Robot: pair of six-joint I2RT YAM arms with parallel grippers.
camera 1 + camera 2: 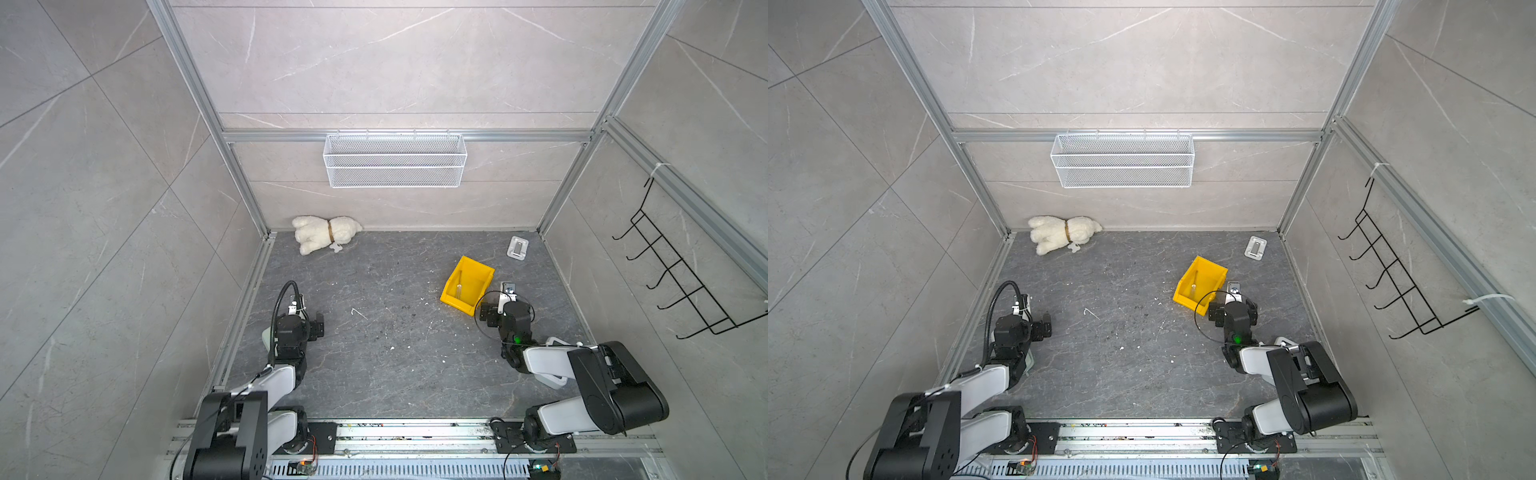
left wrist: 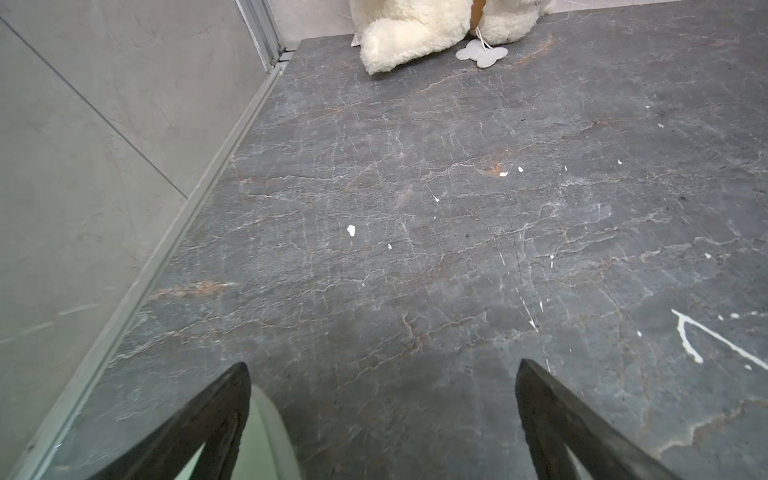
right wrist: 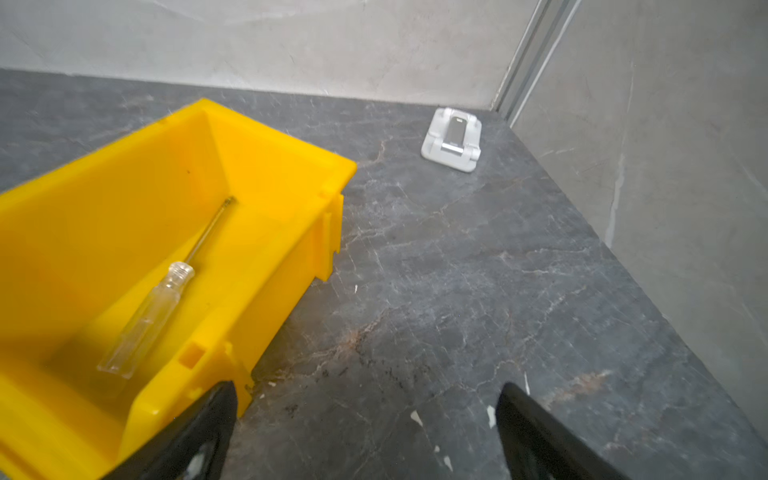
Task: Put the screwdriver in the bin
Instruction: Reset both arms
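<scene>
The screwdriver (image 3: 145, 320), with a clear handle and a thin metal shaft, lies inside the yellow bin (image 3: 270, 166), shaft pointing at the bin's far wall. Both top views show the bin (image 1: 478, 268) (image 1: 1212, 268) at the right of the floor with the screwdriver (image 1: 459, 289) (image 1: 1194, 286) in it. My right gripper (image 3: 368, 386) is open and empty, just beside the bin's near right corner, over bare floor. My left gripper (image 2: 382, 365) is open and empty too, low over the floor at the left, far from the bin.
A white plush dog (image 1: 324, 233) lies at the back left. A small white tray (image 1: 518, 248) sits in the back right corner. A thin white bent stick (image 1: 358, 312) lies mid-floor. A white mesh basket (image 1: 395, 160) and a black hook rack (image 1: 681, 278) hang on the walls.
</scene>
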